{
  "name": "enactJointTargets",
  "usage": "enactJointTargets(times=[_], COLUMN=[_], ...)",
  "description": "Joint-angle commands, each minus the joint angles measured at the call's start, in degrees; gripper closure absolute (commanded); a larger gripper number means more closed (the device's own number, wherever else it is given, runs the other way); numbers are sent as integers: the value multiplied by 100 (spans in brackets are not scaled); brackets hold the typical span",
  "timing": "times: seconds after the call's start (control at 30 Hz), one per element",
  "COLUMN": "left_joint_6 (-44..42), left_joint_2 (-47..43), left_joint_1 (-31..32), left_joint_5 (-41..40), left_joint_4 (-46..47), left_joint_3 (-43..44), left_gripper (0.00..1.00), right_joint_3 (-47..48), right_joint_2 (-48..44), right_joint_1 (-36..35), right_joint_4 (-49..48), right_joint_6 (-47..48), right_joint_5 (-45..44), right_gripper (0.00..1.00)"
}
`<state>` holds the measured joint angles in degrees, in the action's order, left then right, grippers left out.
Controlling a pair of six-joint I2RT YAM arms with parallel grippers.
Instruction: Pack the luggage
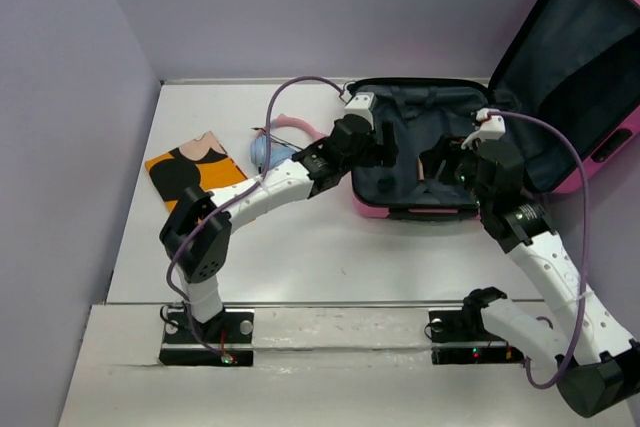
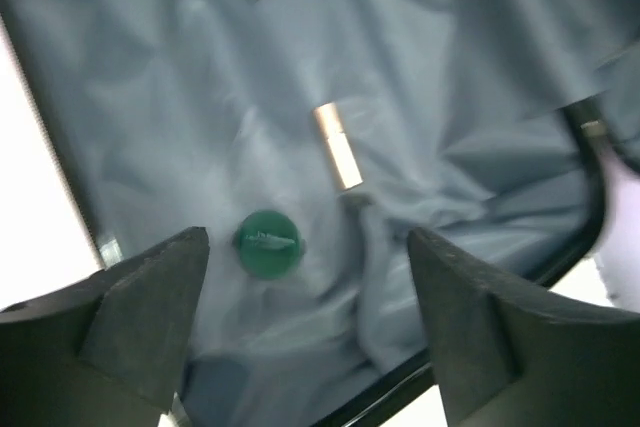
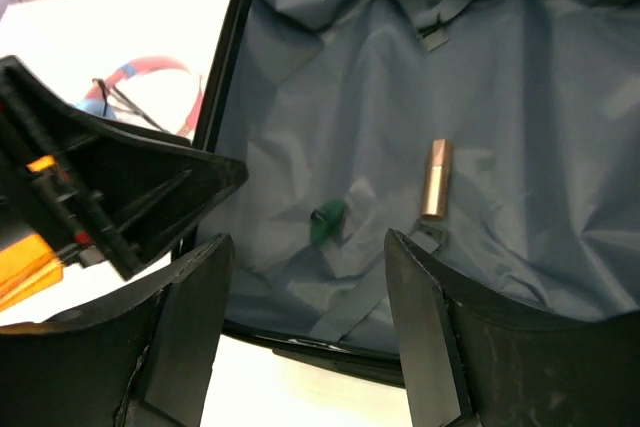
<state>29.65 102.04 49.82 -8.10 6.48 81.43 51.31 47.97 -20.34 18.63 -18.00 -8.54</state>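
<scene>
The luggage (image 1: 415,112), a hot-pink suitcase, lies open on the table with its lid (image 1: 575,57) leaning up at the right. On its grey-blue lining (image 2: 200,97) lie a small round green item (image 2: 268,243) and a rose-gold tube (image 2: 338,147). My left gripper (image 2: 310,242) hangs over the left half of the case, jaws wide open and empty, with the green item just below them. Over the right half my right gripper (image 3: 308,247) is open too, holding nothing. In the right wrist view the green item (image 3: 328,221) and the tube (image 3: 437,179) sit beyond its fingers.
Pink and blue headphones (image 1: 275,142) lie on the table just left of the case. Further left is an orange and black patterned flat item (image 1: 195,169). Lilac walls close the left and back. The left gripper's body (image 3: 110,187) fills the left of the right wrist view.
</scene>
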Motion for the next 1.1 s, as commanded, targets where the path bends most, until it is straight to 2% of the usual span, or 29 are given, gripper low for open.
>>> enactJointTargets(times=[0.0,0.13,0.17,0.23,0.27,0.3,0.33,0.43,0.53,0.57,0.67,0.8,0.93,1.07], left_joint_6=[-503,-899,-1056,-1215,-1372,-1426,-1496,-1812,-2076,-2086,-2060,-2034,-1981,-1989], left_joint_2=[-1237,-2537,-3123,-3723,-4301,-4559,-5031,-5867,-6440,-6729,-7136,-7207,-7172,-7242], left_joint_1=[-60,-183,-210,-254,-262,-271,-289,-324,-324,-341,-350,-587,-588,-588], left_joint_5=[-665,-1350,-1474,-1913,-2193,-2196,-2344,-2835,-3127,-3162,-3286,-2725,-2355,-2135], left_joint_4=[-190,-638,-839,-1183,-1445,-1448,-1744,-2132,-2002,-1941,-1633,-1588,-1597,-1527], left_joint_3=[-91,-609,-872,-1110,-1303,-1357,-1401,-1664,-2226,-2506,-3105,-3343,-3405,-3467], left_gripper=[4,1,1,1,1,1,1,1,1,1,1,1,1,1], right_joint_3=[423,617,704,1195,1615,1619,2037,2950,3638,4163,5255,6405,7329,7648], right_joint_2=[353,1073,1275,2065,2659,2665,3248,4417,5247,5780,6829,7867,8631,9063], right_joint_1=[-40,-408,-914,-1514,-1943,-1948,-2226,-2483,-2484,-2484,-2484,-2432,-2291,-2150], right_joint_4=[-61,-509,-649,-677,-694,-694,-738,-704,-564,-467,60,605,983,1081], right_joint_6=[-10,-221,-213,-90,-81,-81,-107,-186,-405,-432,-616,-722,-941,-1135], right_joint_5=[553,801,731,47,-146,-148,-209,-499,-736,-859,-1395,-2072,-2318,-2118], right_gripper=[32,33,33,33,33,33,34,36,38,38,39,38,38,38])
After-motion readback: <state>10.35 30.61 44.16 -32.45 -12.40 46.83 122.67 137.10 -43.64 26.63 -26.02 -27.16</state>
